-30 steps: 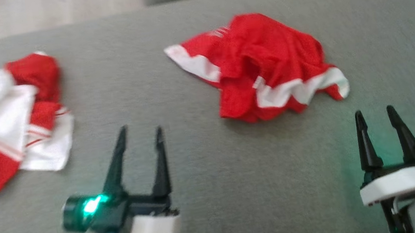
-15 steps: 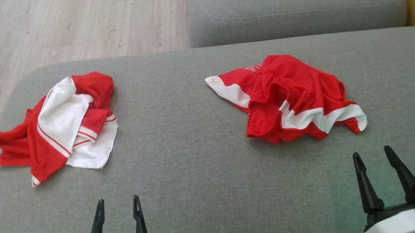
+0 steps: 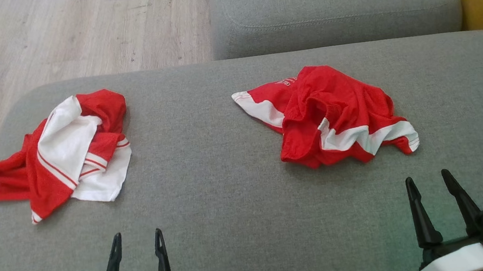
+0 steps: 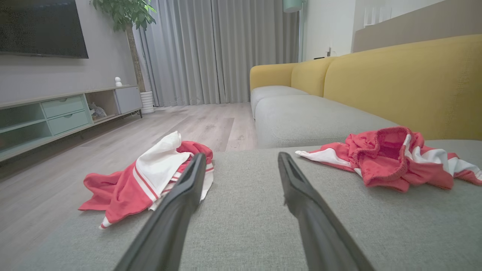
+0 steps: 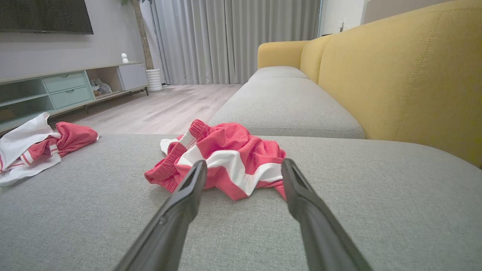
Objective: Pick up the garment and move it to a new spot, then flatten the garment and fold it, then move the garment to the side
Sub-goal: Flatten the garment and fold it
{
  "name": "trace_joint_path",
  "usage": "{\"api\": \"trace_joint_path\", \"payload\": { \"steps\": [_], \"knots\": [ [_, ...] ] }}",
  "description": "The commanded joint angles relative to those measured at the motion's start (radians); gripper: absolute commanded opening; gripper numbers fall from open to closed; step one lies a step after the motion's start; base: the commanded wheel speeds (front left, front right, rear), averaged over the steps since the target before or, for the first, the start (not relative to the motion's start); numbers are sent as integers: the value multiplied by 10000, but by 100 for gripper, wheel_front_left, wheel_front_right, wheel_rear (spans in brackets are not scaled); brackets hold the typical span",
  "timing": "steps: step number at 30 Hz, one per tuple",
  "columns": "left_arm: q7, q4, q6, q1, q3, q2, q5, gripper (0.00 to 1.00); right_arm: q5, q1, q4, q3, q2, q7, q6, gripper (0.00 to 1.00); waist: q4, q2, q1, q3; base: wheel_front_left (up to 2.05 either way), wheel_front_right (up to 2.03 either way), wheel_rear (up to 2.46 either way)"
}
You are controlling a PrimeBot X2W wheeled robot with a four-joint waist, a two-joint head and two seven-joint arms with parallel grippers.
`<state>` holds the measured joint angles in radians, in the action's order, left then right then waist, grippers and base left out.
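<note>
Left gripper [image 3: 137,235]: fingers spread, holding nothing, hovering over the near edge of the grey sofa cushion [image 3: 230,192]. Right gripper [image 3: 426,176]: likewise spread and empty, pointing toward the second red garment [image 3: 335,114]. Garment [image 3: 59,153]: lying crumpled, white panel uppermost, at the cushion's left end, well apart from both grippers.

The right gripper [image 5: 244,162] sits low over the grey sofa cushion [image 5: 376,210], jaws apart and empty. A crumpled red-and-white second garment [image 5: 233,150] lies just beyond the fingertips. The garment [image 5: 26,145], red with white panels, lies at the left edge, well apart.
</note>
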<state>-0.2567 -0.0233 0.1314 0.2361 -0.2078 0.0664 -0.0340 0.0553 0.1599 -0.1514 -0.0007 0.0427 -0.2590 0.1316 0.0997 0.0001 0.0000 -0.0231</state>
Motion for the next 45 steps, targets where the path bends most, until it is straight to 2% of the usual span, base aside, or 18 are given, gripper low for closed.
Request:
{"api": "trace_joint_path", "payload": {
  "steps": [1,14,29,34,38,45],
  "knots": [
    [-51,-209,-35,-197,307,-112,144,100,113,-222,350,272,76,-28,-9,100,6,-1,0,19,0,0,0],
    [-51,67,-74,-322,217,67,306,100,390,-155,178,136,76,-28,-9,100,-29,-1,0,26,0,0,0],
    [-51,434,181,-422,298,149,294,100,570,-239,89,406,76,-28,-9,100,-387,-1,0,176,0,0,0],
    [-51,757,-105,-578,320,150,57,100,595,-324,86,642,76,-28,-9,100,-803,-1,0,268,0,0,0],
    [-51,929,-394,-1209,75,225,275,100,625,-486,134,675,76,-28,-9,100,-1420,-1,0,548,0,0,0],
    [-51,2123,-1120,-3252,-729,125,415,100,660,-1044,261,904,76,-28,-9,100,-2203,-1,0,1356,0,0,0]
  ]
}}
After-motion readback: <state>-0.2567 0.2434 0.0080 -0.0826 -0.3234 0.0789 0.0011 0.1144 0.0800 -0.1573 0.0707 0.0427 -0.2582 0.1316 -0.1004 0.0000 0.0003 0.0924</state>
